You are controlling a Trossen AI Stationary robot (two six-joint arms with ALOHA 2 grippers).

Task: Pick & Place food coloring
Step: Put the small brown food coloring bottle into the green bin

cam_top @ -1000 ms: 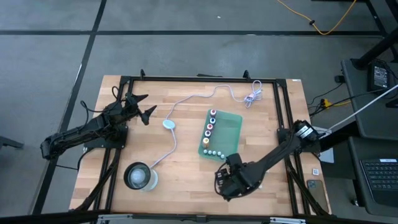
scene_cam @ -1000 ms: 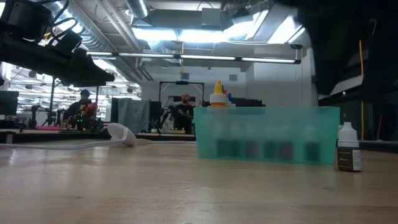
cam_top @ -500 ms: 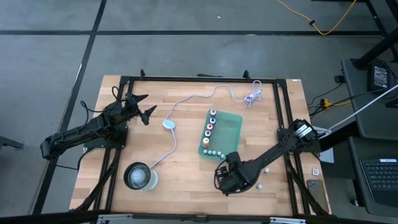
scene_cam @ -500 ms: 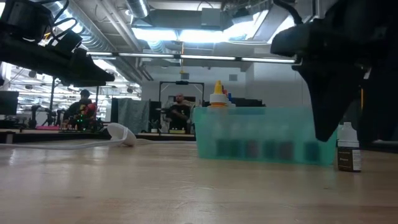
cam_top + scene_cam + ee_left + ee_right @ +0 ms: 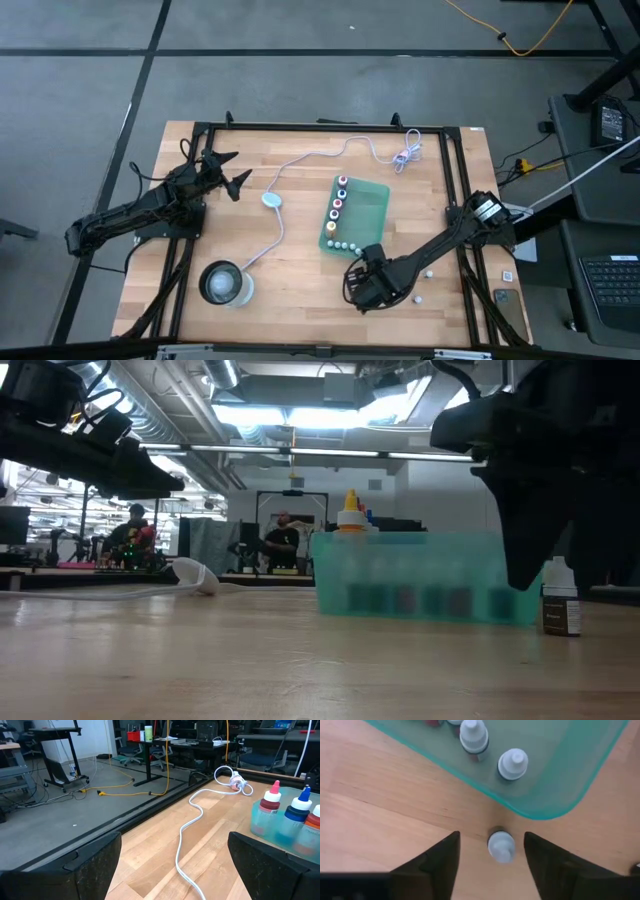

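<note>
Food coloring bottle point(image 5: 500, 846) now framed between my right gripper point(image 5: 491, 857) fingers, spread, at tray point(image 5: 580, 780) 6 o'clock; grasp imminent. Left gripper point(image 5: 228, 172) idle, spread.

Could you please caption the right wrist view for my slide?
Open right gripper poised over a white-capped food coloring bottle standing just outside the green tray.

Glass container point(image 5: 224, 284), pale-blue puck point(image 5: 271, 200), white cable point(image 5: 330, 153)

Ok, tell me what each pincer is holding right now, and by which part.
Nothing is held. The right pincer is open above a small white-capped bottle standing on the wooden table beside the teal plastic tray, fingers either side, not touching. The left pincer waits open, empty.
</note>
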